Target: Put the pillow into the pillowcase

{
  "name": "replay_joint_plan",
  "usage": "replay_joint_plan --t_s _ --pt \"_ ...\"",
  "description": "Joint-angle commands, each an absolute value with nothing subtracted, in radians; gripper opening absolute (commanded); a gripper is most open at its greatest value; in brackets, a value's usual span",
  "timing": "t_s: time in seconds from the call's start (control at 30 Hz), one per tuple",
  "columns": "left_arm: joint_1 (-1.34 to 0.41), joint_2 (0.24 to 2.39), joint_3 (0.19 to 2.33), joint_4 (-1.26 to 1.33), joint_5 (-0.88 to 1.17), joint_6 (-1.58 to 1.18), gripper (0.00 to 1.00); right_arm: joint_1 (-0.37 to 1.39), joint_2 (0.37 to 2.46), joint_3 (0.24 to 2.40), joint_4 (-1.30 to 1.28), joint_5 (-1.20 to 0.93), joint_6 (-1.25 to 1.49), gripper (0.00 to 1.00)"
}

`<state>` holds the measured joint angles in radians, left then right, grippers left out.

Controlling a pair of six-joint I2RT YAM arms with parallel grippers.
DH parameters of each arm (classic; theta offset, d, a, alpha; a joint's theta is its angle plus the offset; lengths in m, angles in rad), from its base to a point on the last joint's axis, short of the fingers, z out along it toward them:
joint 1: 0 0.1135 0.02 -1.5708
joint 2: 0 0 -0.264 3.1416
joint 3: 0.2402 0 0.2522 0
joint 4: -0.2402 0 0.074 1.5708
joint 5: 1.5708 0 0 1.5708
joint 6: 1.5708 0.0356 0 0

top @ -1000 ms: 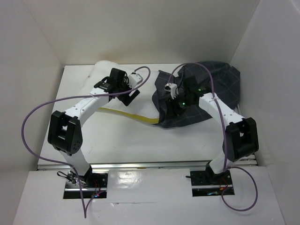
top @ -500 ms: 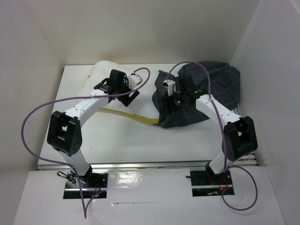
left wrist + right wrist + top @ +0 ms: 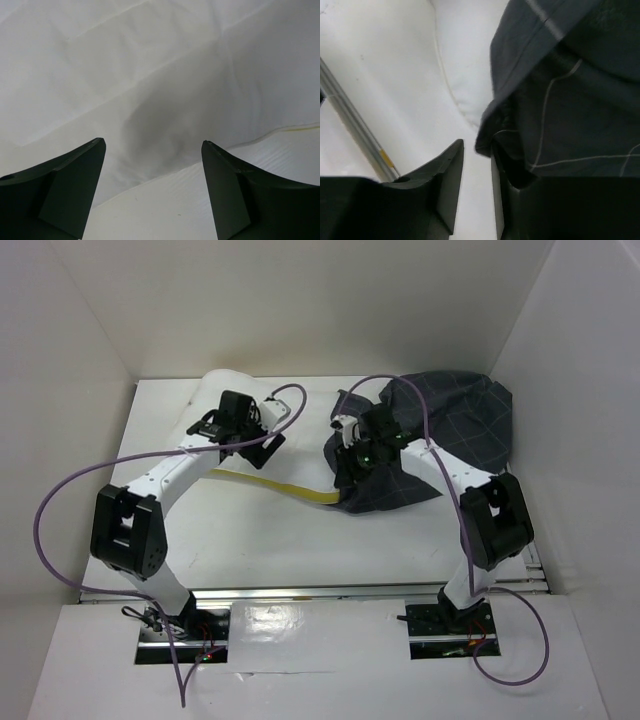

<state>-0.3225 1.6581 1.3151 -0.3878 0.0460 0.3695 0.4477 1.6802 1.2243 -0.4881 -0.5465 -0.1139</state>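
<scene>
The white pillow (image 3: pixel 305 455) lies at the back middle of the table, its yellow trim (image 3: pixel 285 487) along the near edge. The dark grid-patterned pillowcase (image 3: pixel 460 425) lies crumpled to its right, overlapping the pillow's right end. My left gripper (image 3: pixel 262 445) hovers over the pillow with its jaws wide open and empty; the left wrist view shows the gripper (image 3: pixel 152 150) above wrinkled white pillow fabric (image 3: pixel 150 75). My right gripper (image 3: pixel 345 462) is at the pillowcase's left hem. In the right wrist view the gripper (image 3: pixel 477 150) is narrowly open, the pillowcase hem (image 3: pixel 570 100) hanging down between the fingers.
White walls (image 3: pixel 90 360) enclose the table on the left, back and right. Purple cables (image 3: pixel 70 480) loop from both arms. A metal rail (image 3: pixel 300 592) runs along the table's front edge and also shows in the right wrist view (image 3: pixel 355 130).
My right gripper has moved left along the pillowcase to its left hem. My left gripper has shifted slightly left over the pillow.
</scene>
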Motion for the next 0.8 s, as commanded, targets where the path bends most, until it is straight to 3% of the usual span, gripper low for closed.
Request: replay_joint_plan --t_s 0.0,0.03,0.1,0.47,0.6,0.77 --pt "-0.307 1.583 1.286 -0.379 0.127 0.414 0.92 0.454 1.701 1.290 -0.422 -0.511 -0.098 0.24" --pt "-0.307 1.571 1.276 -0.394 0.153 0.449 0.92 0.454 1.713 1.302 -0.422 -0.497 -0.098 0.08" --pt "-0.307 1.525 1.237 -0.405 0.225 0.501 0.93 0.454 1.724 1.311 -0.422 -0.485 -0.098 0.01" --pt "-0.298 1.362 0.999 -0.427 0.471 1.138 1.00 0.454 1.772 1.376 -0.451 -0.515 -0.107 0.00" --pt "-0.298 1.390 0.917 -0.206 0.446 1.160 1.00 0.454 1.781 1.385 -0.451 -0.534 -0.107 0.00" --pt "-0.298 1.523 0.966 0.000 0.402 1.017 1.00 0.454 1.799 1.405 -0.462 -0.543 -0.107 0.00"
